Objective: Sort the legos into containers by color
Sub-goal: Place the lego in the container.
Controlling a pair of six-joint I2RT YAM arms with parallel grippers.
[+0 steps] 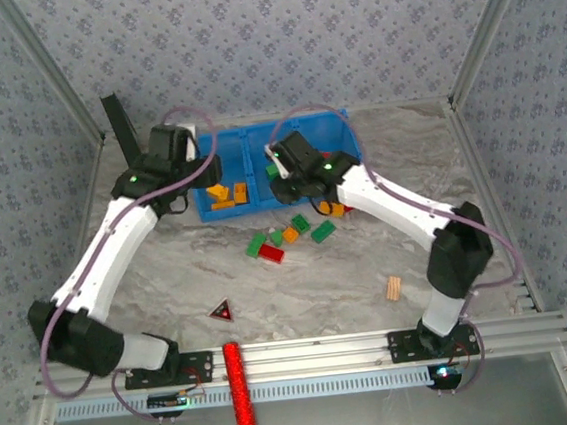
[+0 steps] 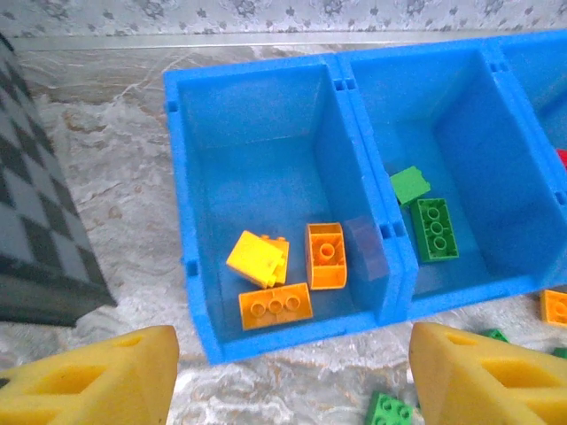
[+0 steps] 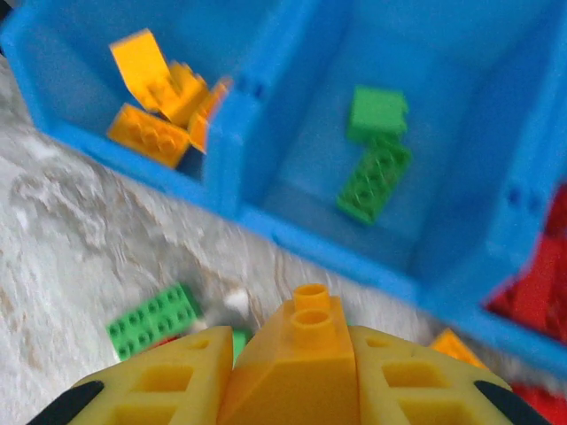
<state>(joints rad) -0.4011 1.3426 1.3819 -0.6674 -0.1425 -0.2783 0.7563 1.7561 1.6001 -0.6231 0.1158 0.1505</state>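
The right pincer (image 3: 288,394) is clamped on an orange sloped plastic brick (image 3: 306,341). The brick sits between the two yellow fingers (image 3: 168,381), studs pointing forward, on the near side of the bright blue three-compartment plastic bin (image 3: 310,243).

The left pincer (image 2: 292,390) stands apart with nothing between its fingers. It hangs in front of the bin's left compartment.

Compartment contents:
- Left: one yellow brick (image 2: 257,258) and three orange bricks (image 2: 275,306), touching one another.
- Middle: two green bricks (image 2: 435,228), lying close together.
- Right: red bricks (image 3: 532,292), seen only in part.

Loose green, red and orange bricks (image 1: 296,236) lie on the grey marbled desk (image 1: 322,294), just in front of the bin and near the right pincer.
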